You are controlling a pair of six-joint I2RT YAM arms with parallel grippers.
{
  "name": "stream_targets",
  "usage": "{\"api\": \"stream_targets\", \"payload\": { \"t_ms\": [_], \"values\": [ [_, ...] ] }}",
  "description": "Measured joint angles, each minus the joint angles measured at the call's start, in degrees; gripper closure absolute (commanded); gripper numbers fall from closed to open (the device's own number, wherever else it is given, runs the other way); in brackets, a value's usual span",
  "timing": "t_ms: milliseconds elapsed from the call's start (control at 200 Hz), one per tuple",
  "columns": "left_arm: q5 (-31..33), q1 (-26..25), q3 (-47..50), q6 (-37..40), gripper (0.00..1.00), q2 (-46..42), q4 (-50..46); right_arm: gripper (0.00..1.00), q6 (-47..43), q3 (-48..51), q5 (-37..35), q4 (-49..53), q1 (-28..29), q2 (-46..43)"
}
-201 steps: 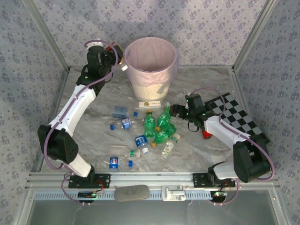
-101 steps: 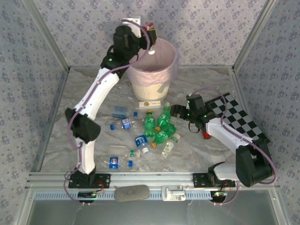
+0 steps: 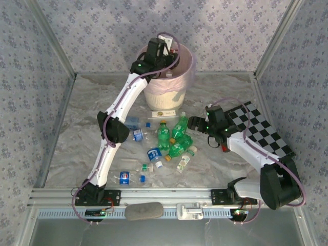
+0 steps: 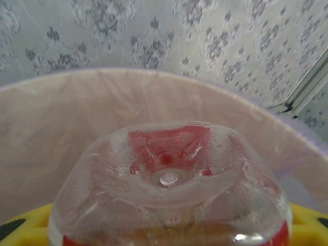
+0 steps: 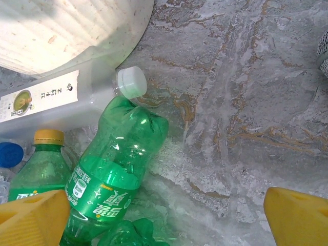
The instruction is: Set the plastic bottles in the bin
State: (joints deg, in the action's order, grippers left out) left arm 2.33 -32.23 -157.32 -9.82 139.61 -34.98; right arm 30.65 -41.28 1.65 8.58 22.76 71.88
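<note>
- Two arms are working here: the left arm is stretching far across the marble-patterned tabletop, elbow bent midway. Its left gripper is hanging over the mouth of the round cream wastebasket lined with a pink plastic bag.
- The left wrist camera is giving what the top view is hiding. A clear plastic bottle with a red label, base toward the lens, is sitting gripped between the yellow fingers, right above the pink liner inside the rim.
- The right arm is lying low and folded, with the right gripper pointing at the pile of small green and clear plastic bottles on the table near the wastebasket's foot.
- The right wrist camera is showing its yellow fingertips spread wide with nothing between them. They are hovering over a green plastic bottle, and a green bottle with a yellow cap is lying just beside it.
- The top view is adding a black-and-white checkerboard, partly under the right arm.
</note>
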Motion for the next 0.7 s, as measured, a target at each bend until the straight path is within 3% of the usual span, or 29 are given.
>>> {"api": "stream_targets", "payload": {
  "t_ms": [120,230,365,700],
  "values": [
    [0.1,0.0,0.7,0.3,0.19,0.0,-0.6,0.01,0.0,0.0,0.0,0.0,0.0,0.0],
    [0.3,0.0,0.7,0.7,0.07,0.0,-0.6,0.01,0.0,0.0,0.0,0.0,0.0,0.0],
    [0.3,0.0,0.7,0.5,0.00,0.0,-0.6,0.01,0.0,0.0,0.0,0.0,0.0,0.0],
    [0.3,-1.0,1.2,2.5,0.00,-3.1,-1.4,0.01,1.1,0.0,0.1,0.0,0.0,0.1]
  ]
}}
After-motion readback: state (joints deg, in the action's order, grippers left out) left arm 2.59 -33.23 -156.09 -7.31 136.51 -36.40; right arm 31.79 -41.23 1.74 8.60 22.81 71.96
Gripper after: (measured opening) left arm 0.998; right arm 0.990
